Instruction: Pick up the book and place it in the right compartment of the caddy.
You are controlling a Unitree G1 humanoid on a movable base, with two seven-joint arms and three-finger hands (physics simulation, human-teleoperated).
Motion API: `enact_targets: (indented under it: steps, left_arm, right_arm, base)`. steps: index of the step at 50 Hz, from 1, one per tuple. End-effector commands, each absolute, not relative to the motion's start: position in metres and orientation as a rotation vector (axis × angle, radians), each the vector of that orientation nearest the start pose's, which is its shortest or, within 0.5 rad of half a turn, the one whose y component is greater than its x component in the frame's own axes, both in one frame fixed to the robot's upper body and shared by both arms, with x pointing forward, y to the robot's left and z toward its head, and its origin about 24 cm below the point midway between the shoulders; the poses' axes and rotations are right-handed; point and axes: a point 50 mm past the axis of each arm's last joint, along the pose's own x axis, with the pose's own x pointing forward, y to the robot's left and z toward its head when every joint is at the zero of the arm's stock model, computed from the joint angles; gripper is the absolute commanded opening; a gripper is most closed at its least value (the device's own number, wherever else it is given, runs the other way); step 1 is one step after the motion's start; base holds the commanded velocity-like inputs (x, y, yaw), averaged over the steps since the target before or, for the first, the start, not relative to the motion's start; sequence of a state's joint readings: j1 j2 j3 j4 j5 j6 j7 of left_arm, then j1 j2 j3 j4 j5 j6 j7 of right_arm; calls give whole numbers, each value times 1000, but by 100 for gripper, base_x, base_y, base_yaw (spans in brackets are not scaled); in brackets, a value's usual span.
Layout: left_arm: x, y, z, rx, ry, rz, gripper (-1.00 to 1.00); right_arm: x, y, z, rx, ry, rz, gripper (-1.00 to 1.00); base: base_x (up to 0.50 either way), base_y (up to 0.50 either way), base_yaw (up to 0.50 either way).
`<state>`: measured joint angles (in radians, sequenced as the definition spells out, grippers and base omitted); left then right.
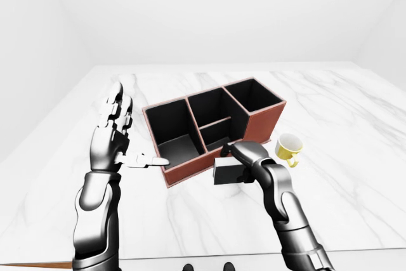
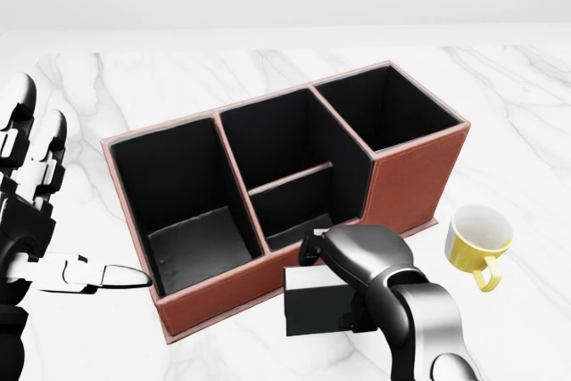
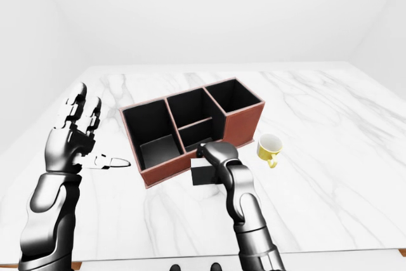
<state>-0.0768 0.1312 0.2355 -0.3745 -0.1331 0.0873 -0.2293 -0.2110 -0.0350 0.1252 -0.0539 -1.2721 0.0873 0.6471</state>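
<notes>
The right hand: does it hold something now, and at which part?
The right hand is still open around the book's right end, not yet gripping it, beside the caddy. The left hand is open and holds nothing.

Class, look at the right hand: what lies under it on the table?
Under the right hand lies the dark book, beside the caddy. The book's left part shows; its right part is covered by the hand and wrist, so finger contact there cannot be seen.
</notes>
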Motion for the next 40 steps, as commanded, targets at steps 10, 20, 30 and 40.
enact_targets:
  steps: [10, 20, 30, 40]
  left_arm:
    - [248, 203, 148, 60, -389, -56, 100]
    - [248, 203, 148, 57, -391, -52, 100]
    - [249, 204, 149, 55, -392, -49, 100]
    - [249, 204, 148, 53, -392, -50, 100]
  right_arm:
    - [283, -99, 71, -1337, 164, 519, 19]
    - [285, -94, 64, -1335, 174, 538, 20]
    - [287, -92, 51, -1325, 204, 561, 22]
    - [287, -91, 35, -1310, 239, 583, 22]
  base:
    - [0, 0, 0]
    - [0, 0, 0]
    - [0, 0, 0]
    - [0, 0, 0]
